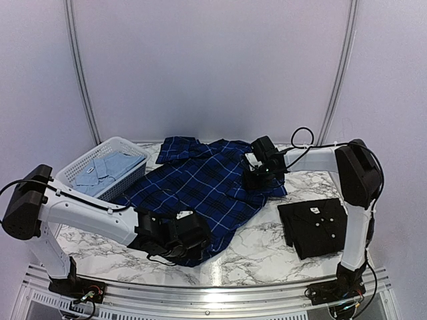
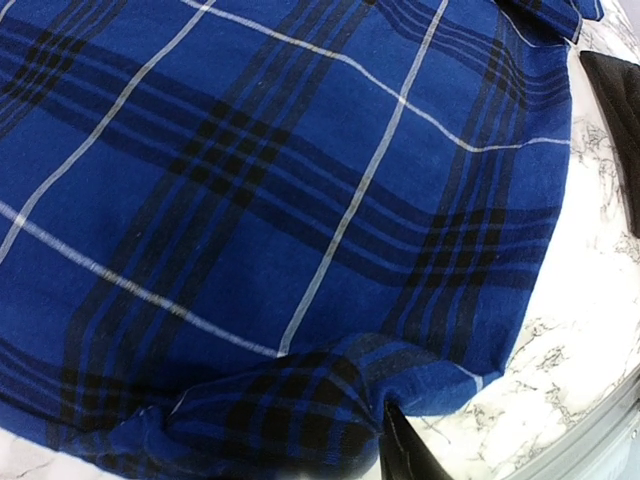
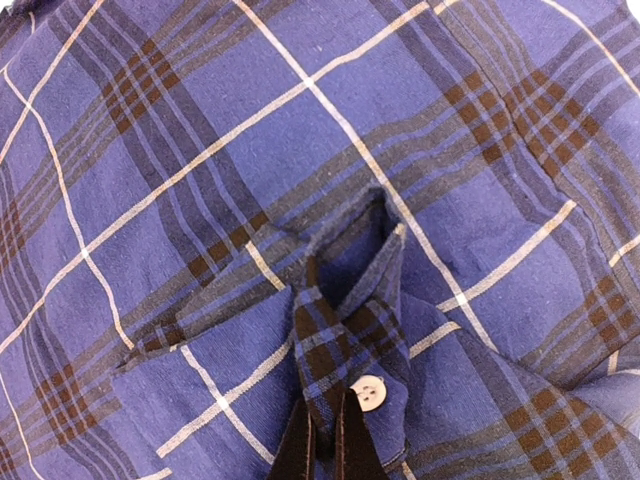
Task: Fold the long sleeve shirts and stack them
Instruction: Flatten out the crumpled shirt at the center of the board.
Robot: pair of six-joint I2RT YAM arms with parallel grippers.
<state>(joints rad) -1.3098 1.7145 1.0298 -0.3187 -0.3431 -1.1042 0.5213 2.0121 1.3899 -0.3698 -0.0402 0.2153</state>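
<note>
Step in hand: folding the plaid shirt. It lies spread across the middle of the desk, not yet folded. The black shirt is already folded and sits to the right of it. The pale blue shirt is still in the white basket at far left.

Right jaws: narrow, at the shirt's far right edge. The wrist view shows both fingers close together, nipping a fold of plaid just beside a white button.

Left jaws: at the near hem. Only one fingertip shows, with the hem bunched against it. The other is hidden by cloth, so we cannot tell whether the hem is gripped.

Our judgement on the next move: check the hem hold first, then carry both held edges together across the body of the shirt. We would keep the cloth taut between the arms so the fold lands flat, and release only once the edges line up.
</note>
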